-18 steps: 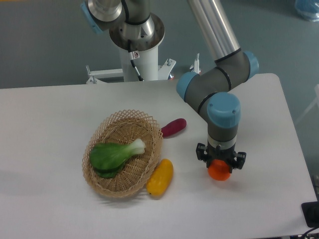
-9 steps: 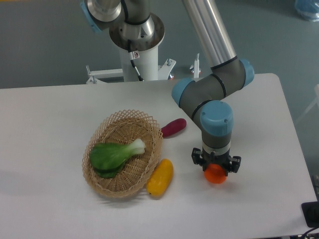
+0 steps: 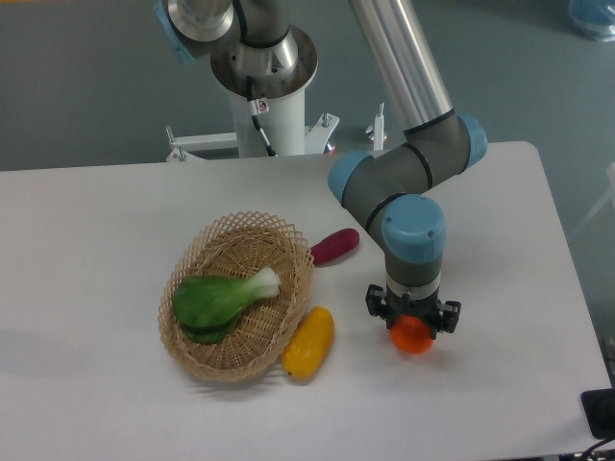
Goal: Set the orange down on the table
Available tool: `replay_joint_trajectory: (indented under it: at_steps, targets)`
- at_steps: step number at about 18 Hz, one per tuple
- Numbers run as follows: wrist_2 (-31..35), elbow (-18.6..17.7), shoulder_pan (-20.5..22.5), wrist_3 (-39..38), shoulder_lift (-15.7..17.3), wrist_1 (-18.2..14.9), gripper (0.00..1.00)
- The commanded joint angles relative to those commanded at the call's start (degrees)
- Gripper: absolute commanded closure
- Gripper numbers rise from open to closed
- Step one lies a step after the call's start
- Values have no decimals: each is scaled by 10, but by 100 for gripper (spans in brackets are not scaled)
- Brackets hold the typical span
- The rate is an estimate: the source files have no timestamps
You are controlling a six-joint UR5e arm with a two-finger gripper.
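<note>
The orange (image 3: 412, 335) is small, round and bright, and sits low over the white table (image 3: 500, 288), right of the basket. My gripper (image 3: 412, 325) points straight down and is shut on the orange, with the black fingers on both sides of it. Only the lower half of the orange shows below the gripper. I cannot tell whether the orange touches the tabletop.
A woven wicker basket (image 3: 217, 363) with a green leafy vegetable (image 3: 219, 299) stands left of centre. A yellow-orange mango-like fruit (image 3: 308, 342) lies against its right rim. A purple oblong vegetable (image 3: 334, 246) lies behind it. The table's right edge is near.
My gripper has moved a little to the left with the orange in it, and slightly toward the front of the table.
</note>
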Motion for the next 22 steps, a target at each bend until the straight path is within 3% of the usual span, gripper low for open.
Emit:
replay_joint_trajectory:
  at_steps: [3,13,22]
  targets:
    - [0,4,0,1,4,0,1]
    - [-10,35,14,15,32,-8,0]
    - [-22,32,33,35,47,-9,0]
